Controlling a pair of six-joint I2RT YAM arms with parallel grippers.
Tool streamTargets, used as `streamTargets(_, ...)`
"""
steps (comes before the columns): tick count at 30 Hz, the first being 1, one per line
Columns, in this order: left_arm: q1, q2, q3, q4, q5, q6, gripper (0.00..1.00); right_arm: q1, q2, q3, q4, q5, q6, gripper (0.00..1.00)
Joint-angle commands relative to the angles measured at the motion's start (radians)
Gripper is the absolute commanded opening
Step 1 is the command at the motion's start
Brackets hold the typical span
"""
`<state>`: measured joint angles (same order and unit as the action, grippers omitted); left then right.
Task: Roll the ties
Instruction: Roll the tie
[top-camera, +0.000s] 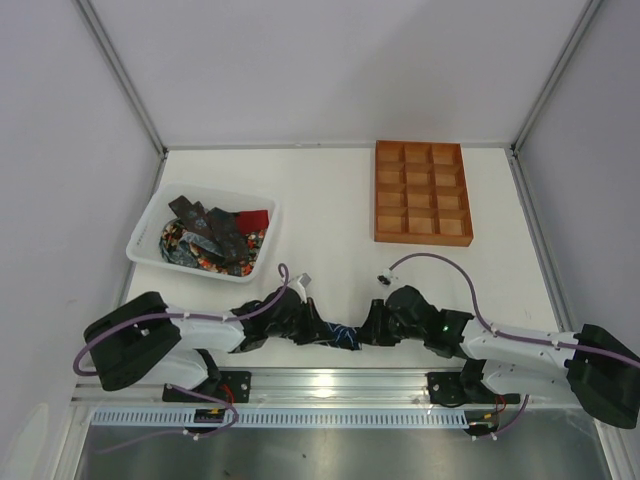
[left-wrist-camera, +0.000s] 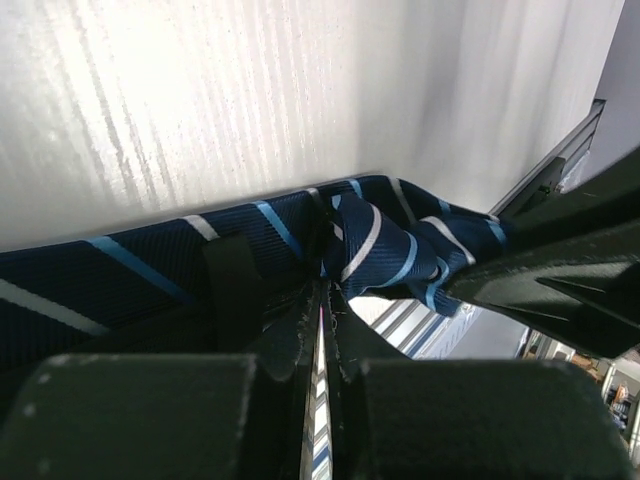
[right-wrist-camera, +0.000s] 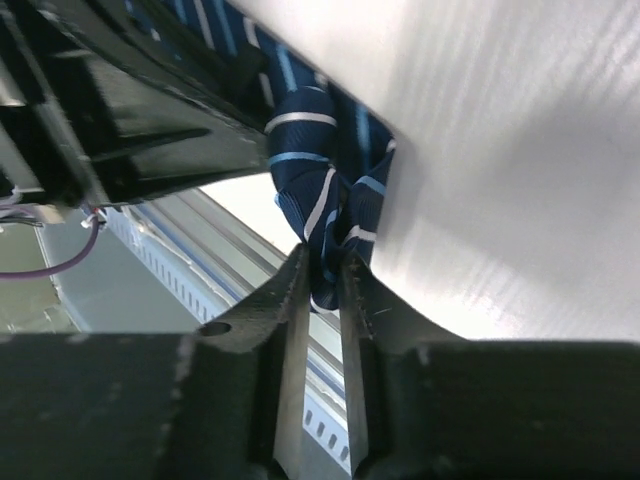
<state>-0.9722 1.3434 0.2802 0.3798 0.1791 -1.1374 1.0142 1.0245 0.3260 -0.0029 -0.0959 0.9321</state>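
Fingers (right-wrist-camera: 285, 300) of the right gripper (right-wrist-camera: 322, 262) pinched the bunched navy tie (right-wrist-camera: 305, 190); the left gripper (left-wrist-camera: 322, 300), pressed shut, held its flat stretch near the table's (top-camera: 330, 210) front edge. Rolling appeared barely begun; other ties (top-camera: 205, 235) lay in the basket (top-camera: 145, 225).

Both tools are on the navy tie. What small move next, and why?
Probably turn the right tool to fold its bunched end over toward the left tool: both pinch the navy tie, and no neat coil shows yet.
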Motion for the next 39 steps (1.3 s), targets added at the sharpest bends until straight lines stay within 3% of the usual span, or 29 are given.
streamTargets(1,-0.003,0.028,0.043,0.002,0.007,0.044,0.07,0.001,-0.006,0.085,-0.063,-0.005,-0.033,0.19)
streamTargets(8,-0.017,0.085,0.08,0.011,0.023,0.054,0.06,0.003,0.042,0.182,-0.147,-0.022,-0.05,0.12)
streamTargets(13,-0.017,0.105,0.096,0.002,0.034,0.07,0.05,0.007,0.137,0.281,-0.253,-0.039,-0.088,0.0)
streamTargets(22,-0.017,-0.044,0.063,-0.163,-0.046,0.129,0.06,0.011,0.097,0.332,-0.397,-0.028,-0.188,0.0)
streamTargets(30,-0.017,-0.173,0.094,-0.266,-0.084,0.176,0.11,0.011,0.157,0.412,-0.517,-0.039,-0.292,0.0)
streamTargets(39,-0.017,-0.116,0.134,-0.203,-0.053,0.188,0.13,0.037,0.302,0.542,-0.609,-0.021,-0.315,0.0)
